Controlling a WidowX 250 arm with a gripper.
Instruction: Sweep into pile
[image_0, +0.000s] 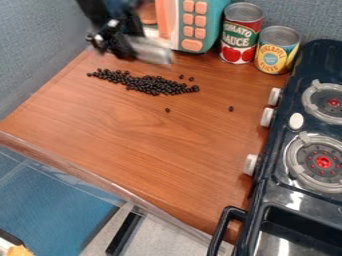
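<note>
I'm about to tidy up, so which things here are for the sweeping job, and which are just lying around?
For the sweeping:
- dark beans, mostly in a long band, a few strays
- pale tool at the hand

Just lying about:
- red-labelled can
- yellow-labelled can
- teal toy appliance
- toy stove

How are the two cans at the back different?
The red can is taller, and the yellow can is shorter.
The red can's label is mostly red and green with red tomatoes on it, while the yellow can's is mostly yellow and blue with a pale circle.
The yellow can stands closer to the stove than the red can does.
Both are round, stand upright and have silvery tops.
</note>
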